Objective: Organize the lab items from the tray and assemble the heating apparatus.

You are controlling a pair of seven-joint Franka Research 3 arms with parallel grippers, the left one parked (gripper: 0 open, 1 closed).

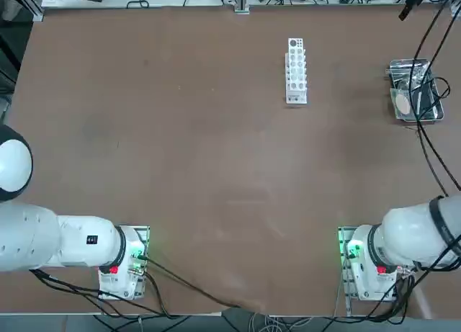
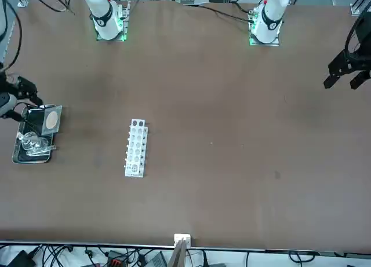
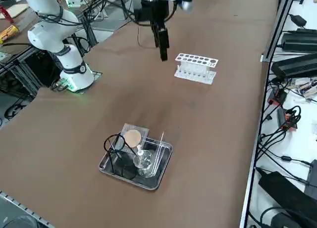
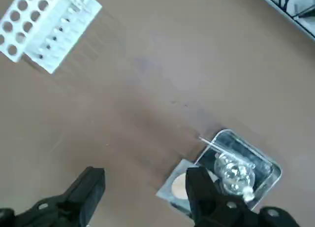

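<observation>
- Tray (image 3: 106, 166): small shiny metal tray with a raised rim and dark bottom, standing on the brown table (image 1: 180, 166) near its right edge as the robot faces; in the front view (image 2: 16, 156) it sits at the far left.
- Glass burner (image 3: 143, 161): small, clear, lying inside the tray; seen also in the wrist view (image 4: 235, 174) and the front view (image 2: 33, 142).
- Wire ring stand (image 3: 116, 144): thin black wire, its ring rising at the tray's end nearest the mesh, its legs down in the tray.
- Mesh (image 3: 132, 137): square, grey, with a tan round centre; propped over the tray's rim at one end, partly on the table. In the top view (image 1: 403, 101) it juts out past the tray's left edge.
- Thin glass rod (image 3: 159, 156): leaning across the tray beside the burner.
- Test tube rack (image 1: 296, 70): white, holed, standing on the table well apart from the tray, toward the table's middle; empty.
- Right gripper (image 4: 145, 195): fingers spread wide apart, nothing between them; it hangs in the air above the table, near the tray and clear of all items. In the front view it shows as a dark shape (image 2: 23, 90) just beyond the tray.
</observation>
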